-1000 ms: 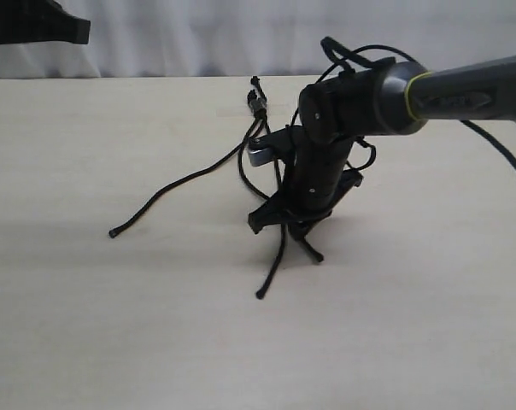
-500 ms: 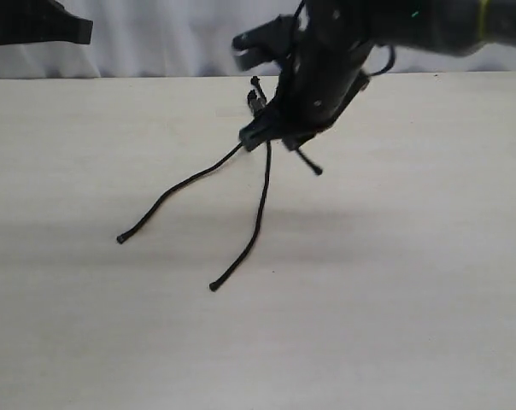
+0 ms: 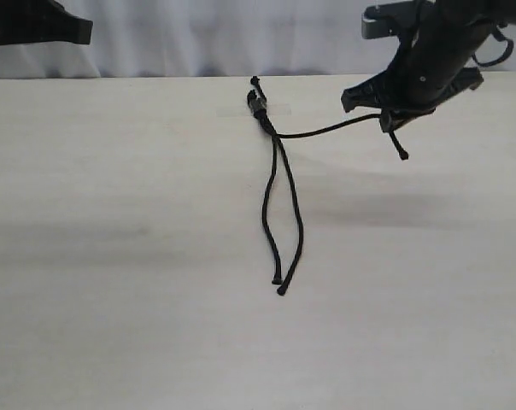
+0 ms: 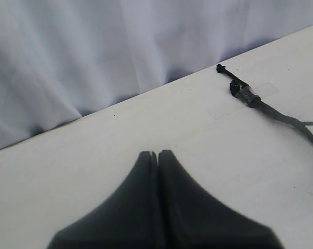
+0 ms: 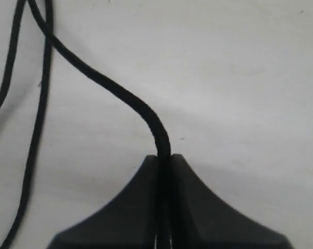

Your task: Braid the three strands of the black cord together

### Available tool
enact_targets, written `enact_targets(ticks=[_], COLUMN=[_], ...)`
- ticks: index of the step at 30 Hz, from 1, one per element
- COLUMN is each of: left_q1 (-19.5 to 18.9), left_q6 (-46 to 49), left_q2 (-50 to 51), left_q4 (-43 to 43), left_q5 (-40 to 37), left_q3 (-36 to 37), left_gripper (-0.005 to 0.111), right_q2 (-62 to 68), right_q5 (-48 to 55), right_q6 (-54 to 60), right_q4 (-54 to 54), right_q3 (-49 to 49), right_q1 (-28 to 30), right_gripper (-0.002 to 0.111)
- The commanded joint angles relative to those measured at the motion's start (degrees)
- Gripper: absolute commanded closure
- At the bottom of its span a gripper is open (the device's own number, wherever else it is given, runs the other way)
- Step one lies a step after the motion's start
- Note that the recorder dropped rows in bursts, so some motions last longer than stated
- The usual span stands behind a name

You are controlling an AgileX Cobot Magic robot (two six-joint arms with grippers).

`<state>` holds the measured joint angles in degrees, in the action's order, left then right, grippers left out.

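Elevated overview, close wrist views, common cord [image 3: 259, 104]

The right gripper [image 3: 384, 116] hangs in the air with its fingers pointing down. They are pressed tight together on one strand [image 5: 120, 96], which runs out from between the tips. The right arm [image 3: 442, 43] slants in from above and behind the gripper. The left gripper [image 4: 157, 155] is level, well away from the right one, its jaws fully closed with nothing between them.
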<state>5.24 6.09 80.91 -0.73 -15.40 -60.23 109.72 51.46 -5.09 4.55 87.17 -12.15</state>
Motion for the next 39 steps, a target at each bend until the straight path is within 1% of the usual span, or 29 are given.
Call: enact_targets(ticks=[1, 5, 9, 10, 11, 12, 13, 15, 16, 17, 18, 19, 21, 23, 25, 26, 29, 30, 35, 39], left_q1=[0.1, 0.1, 0.1, 0.1, 0.1, 0.1, 0.1, 0.1, 0.1, 0.1, 0.1, 0.1, 0.1, 0.1, 0.1, 0.1, 0.1, 0.1, 0.1, 0.1], left_q6=[-0.3, -0.3, -0.3, -0.3, -0.3, -0.3, -0.3, -0.3, -0.3, -0.3, -0.3, -0.3, -0.3, -0.3, -0.3, -0.3, -0.3, -0.3, -0.3, -0.3], left_q2=[-0.4, -0.4, -0.4, -0.4, -0.4, -0.4, -0.4, -0.4, -0.4, -0.4, -0.4, -0.4, -0.4, -0.4, -0.4, -0.4, -0.4, -0.4, -0.4, -0.4], left_q4=[0.7, 0.7, 0.7, 0.7, 0.7, 0.7, 0.7, 1.0, 1.0, 1.0, 1.0, 1.0, 1.0, 1.0, 1.0, 1.0, 1.0, 1.0, 1.3, 1.4], left_q5=[0.3, 0.1, 0.0, 0.0, 0.0, 0.0, -0.2, -0.2, -0.2, -0.2, -0.2, -0.2, -0.2, -0.2, -0.2, -0.2, -0.2, -0.2, -0.2, -0.2], left_q3=[0.2, 0.2, 0.2, 0.2, 0.2, 0.2, 0.2, 0.2, 0.2, 0.2, 0.2, 0.2, 0.2, 0.2, 0.2, 0.2, 0.2, 0.2, 0.2, 0.2], left_gripper=[0.107, 0.107, 0.107, 0.107, 0.107, 0.107, 0.107, 0.107, 0.107, 0.107, 0.107, 0.107, 0.107, 0.107, 0.107, 0.107, 0.107, 0.107, 0.107, 0.107], right_q2=[3.3, 7.7, 11.5, 12.0, 12.1, 12.4, 12.4, 11.7, 10.9, 9.4, 8.7, 8.1, 8.7, 9.9, 11.0, 11.5, 12.5, 12.8, 15.1, 17.0], right_q5=[-4.1, -5.1, -5.4, -5.6, -5.8, -6.9, -7.0, -6.2, -6.2, -6.6, -6.8, -6.5, -7.3, -9.5, -10.8, -11.6, -14.1, -14.8, -16.7, -16.5], right_q6=[-0.1, -0.1, -0.3, -4.2, -6.0, -7.8, -8.7, -8.9, -8.0, -2.7, 3.4, 13.5, 27.5, 28.5, 28.5, 28.4, 27.5, 27.2, 22.8, 22.6], right_q4=[-1.0, -0.8, 6.7, 10.8, 12.6, 15.3, 15.4, 14.0, 12.1, 5.5, -1.5, -11.9, -24.9, -25.0, -24.1, -22.9, -21.3, -21.0, -16.6, -16.9], right_q3=[-2.3, -2.3, -2.2, -2.2, -2.2, -2.2, -2.2, -1.5, -1.3, -1.2, -1.2, -1.2, -1.4, -1.4, -1.3, -1.3, -1.3, -1.3, -1.3, -1.3], right_q1=[1.0, 0.8, 0.8, 0.7, 0.7, 0.7, 0.7, 0.7, 0.7, 0.7, 0.3, -0.7, -3.8, -6.3, -7.9, -9.0, -10.8, -11.3, -11.5, -13.3], right_gripper=[0.104, 0.104, 0.103, 0.098, 0.093, 0.080, 0.069, 0.050, 0.044, 0.042, 0.043, 0.045, 0.050, 0.060, 0.074, 0.084, 0.102, 0.104, 0.104, 0.104])
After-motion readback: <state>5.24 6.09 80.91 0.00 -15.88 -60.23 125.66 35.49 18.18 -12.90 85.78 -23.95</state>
